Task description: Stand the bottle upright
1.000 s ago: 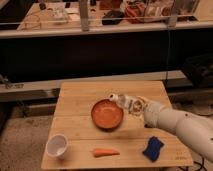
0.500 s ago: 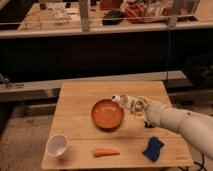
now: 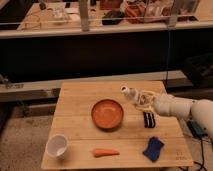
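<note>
The bottle [image 3: 131, 94] is small, pale and translucent with a light cap. It is off the table and tilted, with its cap pointing up and to the left, just right of the orange bowl. My gripper [image 3: 141, 102] is shut on the bottle's lower part and reaches in from the right on the white arm [image 3: 175, 106]. The bottle's base is hidden inside the gripper.
An orange bowl [image 3: 107, 113] sits mid-table on the wooden table [image 3: 80, 107]. A white cup [image 3: 57, 146] stands at the front left, with a carrot [image 3: 105, 152] and a blue cloth [image 3: 152, 149] near the front edge. A dark object [image 3: 148, 120] lies under my wrist.
The bottle has shifted right with the gripper, and its cap end now points higher. The other objects have not moved.
</note>
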`<state>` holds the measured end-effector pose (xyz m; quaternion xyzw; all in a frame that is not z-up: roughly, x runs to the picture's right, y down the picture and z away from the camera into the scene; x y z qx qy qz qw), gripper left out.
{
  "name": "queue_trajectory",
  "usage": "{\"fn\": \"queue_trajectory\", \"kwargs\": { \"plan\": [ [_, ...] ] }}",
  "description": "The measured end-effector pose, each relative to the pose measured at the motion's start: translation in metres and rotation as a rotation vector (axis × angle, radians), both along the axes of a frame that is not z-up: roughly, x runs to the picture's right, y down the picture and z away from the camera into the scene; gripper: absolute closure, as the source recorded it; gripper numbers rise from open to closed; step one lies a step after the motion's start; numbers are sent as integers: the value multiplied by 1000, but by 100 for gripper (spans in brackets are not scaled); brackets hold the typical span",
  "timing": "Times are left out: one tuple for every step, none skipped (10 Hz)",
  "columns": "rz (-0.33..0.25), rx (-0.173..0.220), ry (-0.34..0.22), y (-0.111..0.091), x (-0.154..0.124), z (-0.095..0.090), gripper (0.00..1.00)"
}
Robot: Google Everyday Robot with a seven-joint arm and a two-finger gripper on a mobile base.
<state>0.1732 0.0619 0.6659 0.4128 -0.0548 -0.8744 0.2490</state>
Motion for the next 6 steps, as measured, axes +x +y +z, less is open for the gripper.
{"fn": "queue_trajectory", "kwargs": {
  "plan": [
    [9, -21, -46, 1, -2, 5, 100],
    [16, -38, -87, 2, -7, 8, 100],
    [16, -55, -118, 4, -13, 11, 100],
    [22, -93, -165, 9, -25, 16, 100],
    [29, -123, -197, 11, -33, 20, 100],
    [57, -163, -218, 15, -38, 23, 100]
  ]
}}
